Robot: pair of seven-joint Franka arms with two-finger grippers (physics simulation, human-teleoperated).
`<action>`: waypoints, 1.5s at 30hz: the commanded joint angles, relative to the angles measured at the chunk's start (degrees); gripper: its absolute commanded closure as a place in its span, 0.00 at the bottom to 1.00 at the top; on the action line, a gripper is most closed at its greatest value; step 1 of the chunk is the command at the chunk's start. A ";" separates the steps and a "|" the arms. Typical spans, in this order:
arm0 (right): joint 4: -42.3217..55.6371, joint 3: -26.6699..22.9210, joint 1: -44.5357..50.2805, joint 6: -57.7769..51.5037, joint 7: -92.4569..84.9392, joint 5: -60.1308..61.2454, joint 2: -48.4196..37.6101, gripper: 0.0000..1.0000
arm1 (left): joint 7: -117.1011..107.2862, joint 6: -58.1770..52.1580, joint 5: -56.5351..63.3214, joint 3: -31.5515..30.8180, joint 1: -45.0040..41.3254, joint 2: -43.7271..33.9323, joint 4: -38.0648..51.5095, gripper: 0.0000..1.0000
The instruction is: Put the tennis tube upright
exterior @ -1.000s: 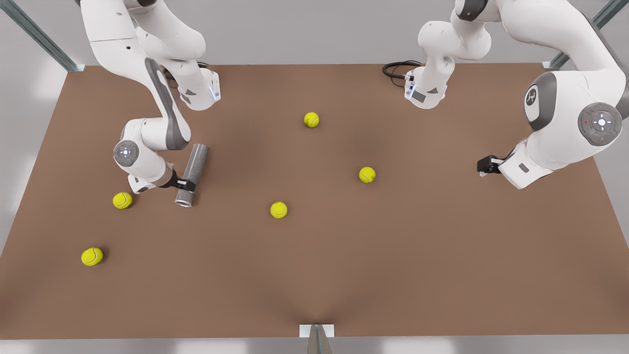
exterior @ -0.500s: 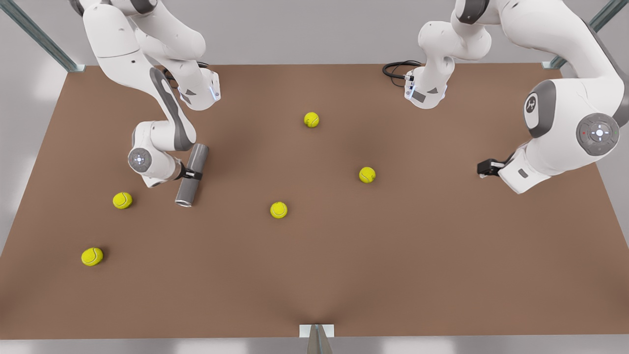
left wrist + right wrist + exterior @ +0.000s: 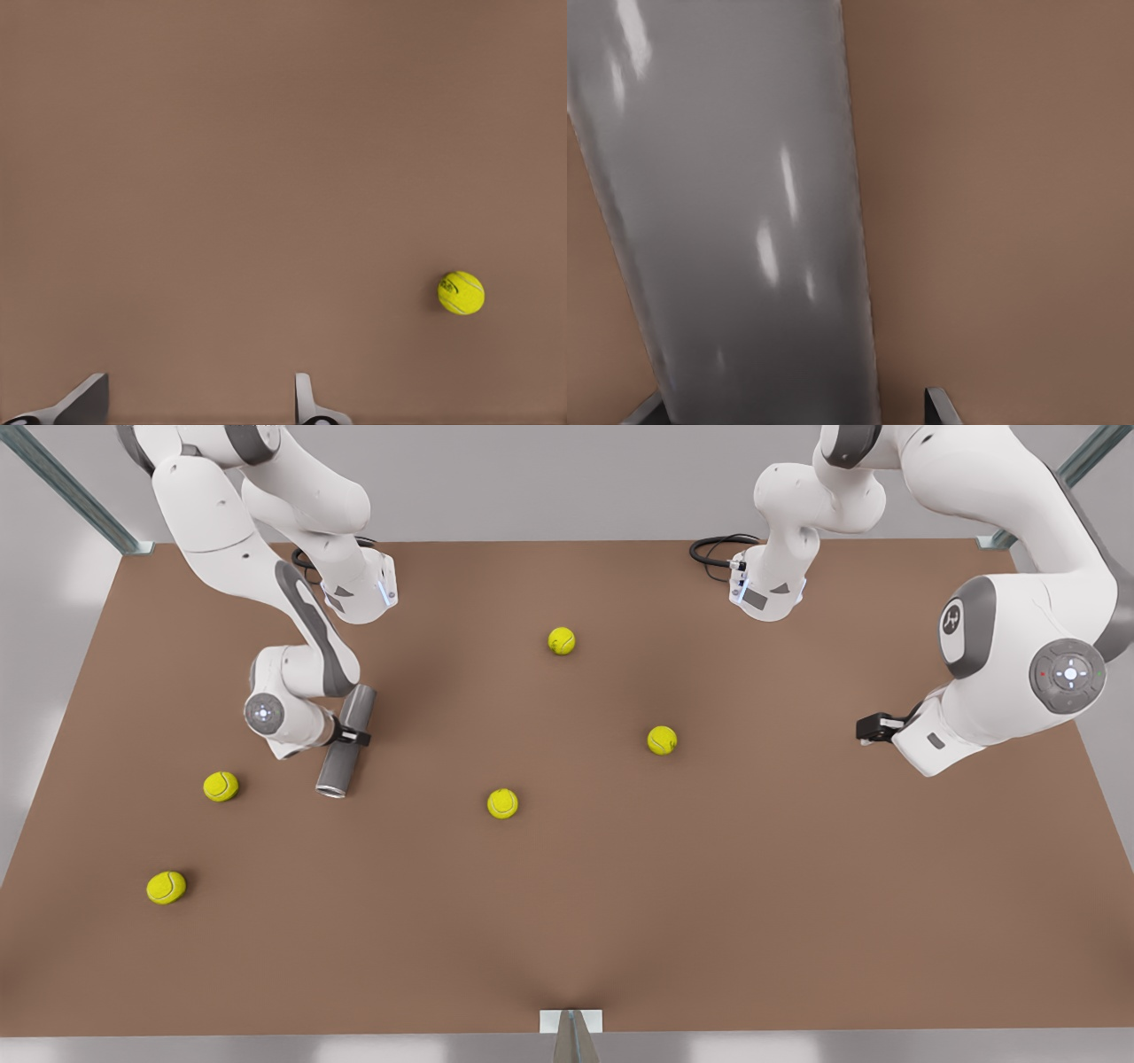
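Brown counter [image 3: 567,921] is spreading across the whole scene, with grey floor around it. Nearest the camera, one ball [image 3: 166,887] is lying toward the front view's left. Farther back, a second ball [image 3: 502,803] is sitting near the middle and a third [image 3: 221,786] to the left.

Just beside that third ball, the tube [image 3: 345,744] is lying flat on the counter, its open end pointing toward the camera. The right end effector [image 3: 352,736] is straddling the tube about midway along it, its fingers [image 3: 939,409] standing apart on either side of the grey wall [image 3: 735,221]; whether they are pressing it cannot be told.

At the front view's right, the left end effector [image 3: 873,729] is waiting above bare counter, its fingers [image 3: 306,403] spread apart and holding nothing, a fourth ball [image 3: 461,293] lying well apart from it.

Farthest back, a fifth ball [image 3: 561,640] is resting alone.
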 commanded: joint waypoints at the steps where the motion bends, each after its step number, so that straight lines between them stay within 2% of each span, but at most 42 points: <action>1: 0.00 0.00 0.00 0.14 0.00 0.01 0.26 0.00 | 0.00 0.00 0.00 0.00 0.00 -0.01 -0.05 0.00; 7: 0.09 0.00 0.35 -0.21 0.00 0.01 0.61 0.00 | -0.09 0.00 0.00 0.00 0.00 0.08 -0.41 0.00; 8: 0.09 0.00 0.27 -0.30 -0.53 0.01 0.70 0.11 | -0.09 0.00 0.00 0.00 0.00 0.08 -0.49 0.00; 9: 0.18 0.09 0.18 -0.30 -0.53 0.01 0.88 0.13 | -0.09 0.00 0.00 0.00 0.00 0.08 -0.58 0.00; 22: 0.44 0.00 0.09 -0.56 -0.53 0.01 1.84 0.13 | -0.09 0.53 -0.08 0.00 0.35 0.60 -1.72 0.00; 23: 0.35 0.00 0.09 -0.56 -0.62 0.01 1.84 0.24 | -0.17 0.35 -0.08 0.00 0.35 0.60 -1.72 0.00; 25: 0.26 0.00 0.09 -0.56 -0.53 0.01 2.02 0.25 | -0.18 0.26 -0.17 0.00 0.27 0.60 -1.72 0.00; 26: 0.26 0.00 0.09 -0.56 -0.62 0.01 2.02 0.32 | -0.18 0.26 -0.17 0.00 0.27 0.60 -1.72 0.00; 36: 3.08 0.09 1.06 -5.57 -0.18 0.00 1.32 0.28 | -0.18 0.18 -0.17 0.00 0.35 0.60 -1.72 0.00; 40: 6.15 2.29 1.15 -9.17 0.35 -0.08 0.44 0.28 | -0.26 0.09 -0.17 0.00 0.27 0.60 -1.72 0.00; 43: 13.71 4.22 1.41 -14.71 -0.26 -2.81 0.61 0.28 | -0.26 0.18 -0.17 0.00 0.35 0.60 -1.72 0.00; 45: 16.87 5.19 4.83 -15.24 -0.26 -2.98 0.61 0.28 | -0.26 0.26 -0.17 0.00 0.35 0.60 -1.72 0.00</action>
